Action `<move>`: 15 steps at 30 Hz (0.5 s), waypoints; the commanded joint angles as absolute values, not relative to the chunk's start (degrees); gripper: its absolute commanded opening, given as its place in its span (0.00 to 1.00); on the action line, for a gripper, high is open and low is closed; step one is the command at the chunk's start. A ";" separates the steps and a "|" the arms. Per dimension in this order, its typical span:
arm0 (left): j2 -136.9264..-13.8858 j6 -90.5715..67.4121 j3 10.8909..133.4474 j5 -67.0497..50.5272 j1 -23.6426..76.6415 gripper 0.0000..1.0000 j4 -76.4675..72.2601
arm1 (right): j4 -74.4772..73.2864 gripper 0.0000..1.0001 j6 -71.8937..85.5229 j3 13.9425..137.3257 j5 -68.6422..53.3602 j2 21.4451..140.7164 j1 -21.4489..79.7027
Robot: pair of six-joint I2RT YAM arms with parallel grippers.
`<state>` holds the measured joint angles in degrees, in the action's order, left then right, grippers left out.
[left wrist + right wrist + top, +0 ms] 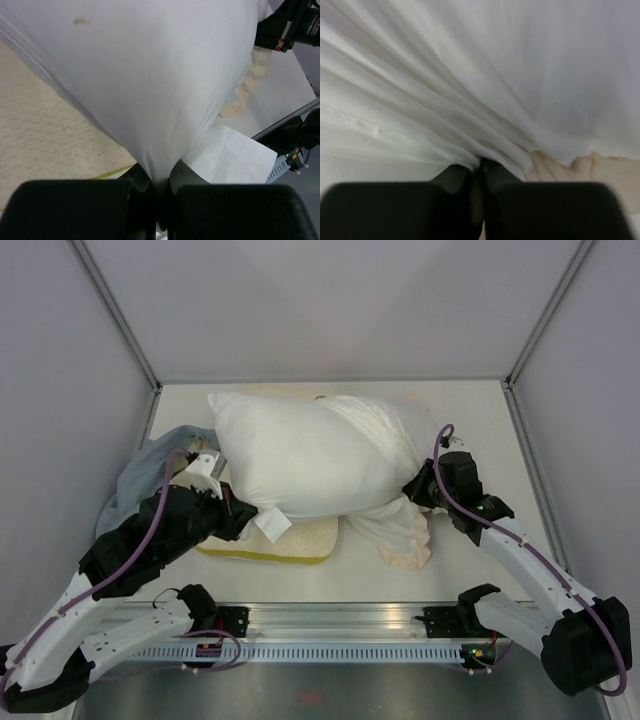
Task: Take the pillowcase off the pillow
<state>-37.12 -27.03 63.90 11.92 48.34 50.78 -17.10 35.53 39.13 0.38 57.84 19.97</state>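
Observation:
The plump white pillow (310, 455) lies across the middle of the table and fills the left wrist view (140, 75). My left gripper (246, 516) is shut on its near-left corner (160, 182), beside a white tag (230, 152). The pillowcase (392, 528) is bunched at the pillow's near-right end, pale face out, with its cream frill (406, 558) on the table. The frill also shows in the left wrist view (245, 87). No dark grey face shows. My right gripper (419, 489) is shut on pale pleated folds (481, 167) of the pillowcase, next to the frill (605, 175).
A flat cream-yellow pillow (270, 542) lies under the white pillow's near-left corner. A pale blue-grey cloth (148, 468) is heaped at the left wall behind my left arm. Walls close in the table on the left, back and right.

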 commanded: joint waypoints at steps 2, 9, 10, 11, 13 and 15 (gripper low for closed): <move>-34.37 -29.09 57.58 12.05 47.90 0.02 45.10 | -17.39 0.32 27.34 40.77 -8.69 59.59 19.59; -33.05 -31.02 47.13 5.12 47.90 0.02 38.51 | -30.56 0.73 24.61 50.60 -8.00 49.58 26.45; -32.79 -30.85 45.89 2.49 47.90 0.02 36.84 | -31.80 0.74 24.61 52.19 -7.39 47.66 26.46; -32.61 -30.07 44.40 -7.55 47.90 0.20 34.56 | -32.86 0.75 24.61 53.77 -6.60 47.03 26.54; -31.65 -29.88 38.71 -20.15 47.99 0.51 24.32 | -35.14 0.75 24.61 57.72 -4.76 45.89 26.46; -29.63 -32.86 33.61 -32.93 48.08 0.94 17.69 | -35.07 0.76 24.70 59.93 -4.39 45.88 26.46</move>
